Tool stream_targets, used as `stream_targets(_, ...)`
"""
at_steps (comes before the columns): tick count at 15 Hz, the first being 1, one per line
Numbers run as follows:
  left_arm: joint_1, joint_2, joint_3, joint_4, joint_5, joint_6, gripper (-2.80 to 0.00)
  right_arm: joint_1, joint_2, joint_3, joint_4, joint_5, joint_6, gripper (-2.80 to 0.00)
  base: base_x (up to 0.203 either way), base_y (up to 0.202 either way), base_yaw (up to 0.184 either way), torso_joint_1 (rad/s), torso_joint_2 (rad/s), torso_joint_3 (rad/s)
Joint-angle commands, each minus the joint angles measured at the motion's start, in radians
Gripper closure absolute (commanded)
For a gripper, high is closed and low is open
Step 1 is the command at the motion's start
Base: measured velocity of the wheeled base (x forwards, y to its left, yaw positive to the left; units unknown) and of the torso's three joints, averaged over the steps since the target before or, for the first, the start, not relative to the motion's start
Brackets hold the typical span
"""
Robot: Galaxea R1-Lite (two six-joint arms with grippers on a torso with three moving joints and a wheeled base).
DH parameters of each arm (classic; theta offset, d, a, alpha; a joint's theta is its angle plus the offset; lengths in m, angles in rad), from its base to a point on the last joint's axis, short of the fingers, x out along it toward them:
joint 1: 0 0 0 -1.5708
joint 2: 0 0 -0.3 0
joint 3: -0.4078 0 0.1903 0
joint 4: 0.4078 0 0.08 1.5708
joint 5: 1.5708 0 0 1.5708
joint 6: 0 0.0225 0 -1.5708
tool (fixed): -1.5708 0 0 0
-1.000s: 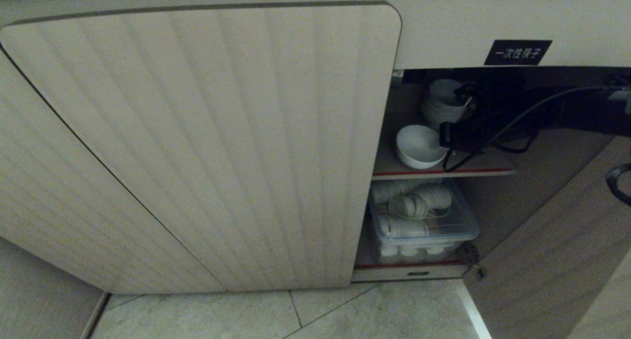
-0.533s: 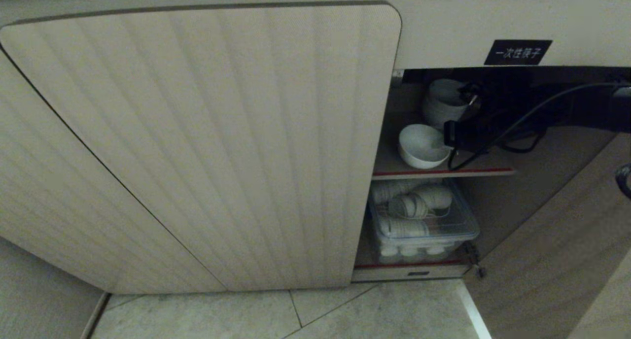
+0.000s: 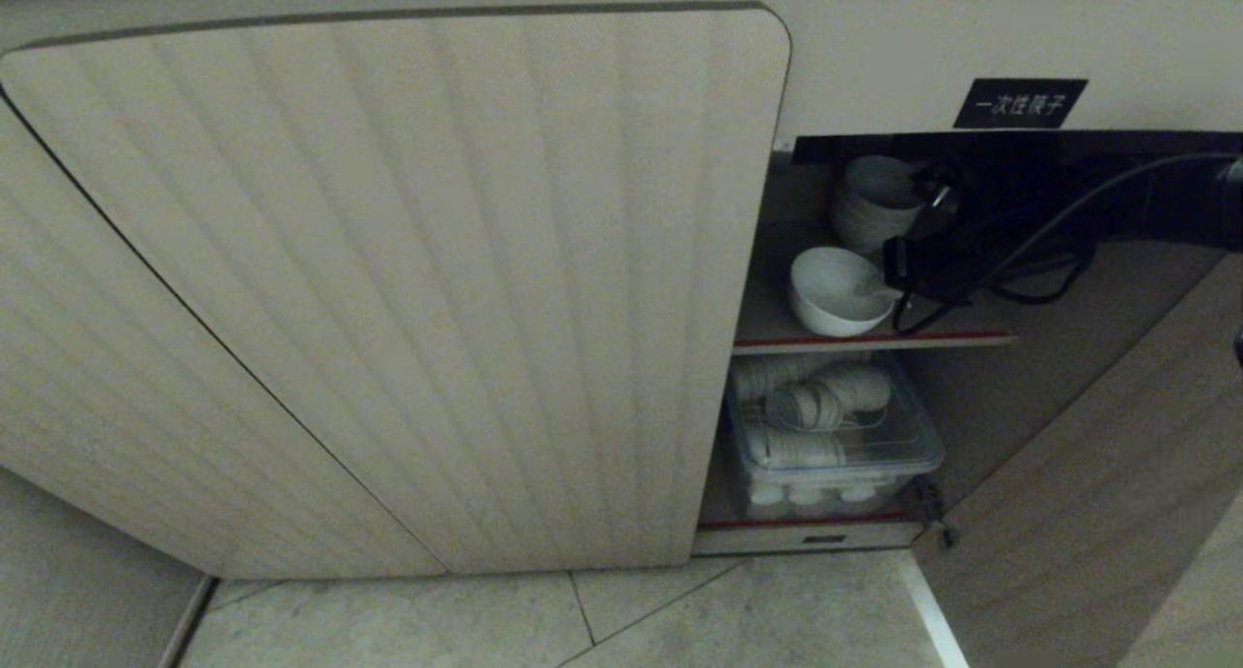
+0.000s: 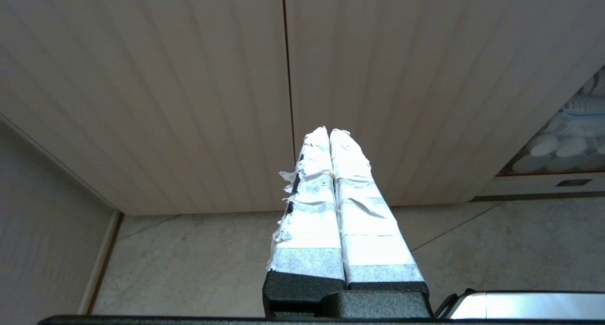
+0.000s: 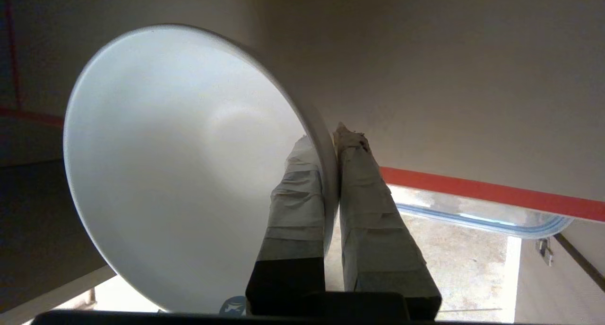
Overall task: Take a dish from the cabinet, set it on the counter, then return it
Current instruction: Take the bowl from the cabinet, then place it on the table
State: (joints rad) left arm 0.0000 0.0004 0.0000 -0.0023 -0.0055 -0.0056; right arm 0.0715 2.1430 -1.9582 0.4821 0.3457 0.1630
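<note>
The dish [image 3: 833, 294], a small white bowl, hangs tilted just above the red-edged upper shelf [image 3: 874, 339] inside the cabinet [image 3: 388, 289]. My right gripper [image 3: 890, 280] reaches in from the right and is shut on the bowl's right rim. In the right wrist view the dish [image 5: 179, 164] fills most of the left half of the frame, with the rim pinched in my right gripper [image 5: 329, 137], one taped finger inside the bowl and one outside. My left gripper [image 4: 329, 131] is shut and empty, parked low in front of the closed fluted doors. The counter is out of view.
A stack of white bowls [image 3: 874, 207] stands behind the dish on the same shelf. Below it sits a clear plastic box [image 3: 835, 435] of white crockery. A black label [image 3: 1020, 102] is above the opening. The open right door [image 3: 1097, 474] stands beside my arm, with tiled floor [image 3: 680, 619] below.
My right gripper has drawn slightly to the right with the dish in it, and the bowl now tilts a little more. The left arm has not moved.
</note>
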Motion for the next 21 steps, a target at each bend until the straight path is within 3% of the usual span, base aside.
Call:
stream_targets(1, 0.000, 0.000, 0.000, -0.001, -0.001, -0.001, 0.00, -0.001, -0.010, 0.007, 0.008, 0.002, 0.001, 0.00, 0.000, 0.000, 0.000, 0.000, 0.00, 0.000)
stream_targets(9, 0.000, 0.000, 0.000, -0.001, -0.001, -0.001, 0.00, -0.002, -0.031, 0.012, 0.100, 0.002, -0.010, 0.00, 0.000, 0.000, 0.000, 0.000, 0.00, 0.000)
stream_targets(12, 0.000, 0.000, 0.000, -0.001, -0.001, -0.001, 0.00, -0.008, -0.041, 0.016, 0.163, 0.002, -0.048, 0.00, 0.000, 0.000, 0.000, 0.000, 0.00, 0.000)
stream_targets(21, 0.000, 0.000, 0.000, -0.001, -0.001, -0.001, 0.00, -0.012, -0.072, 0.051, 0.210, 0.002, -0.077, 0.00, 0.000, 0.000, 0.000, 0.000, 0.00, 0.000)
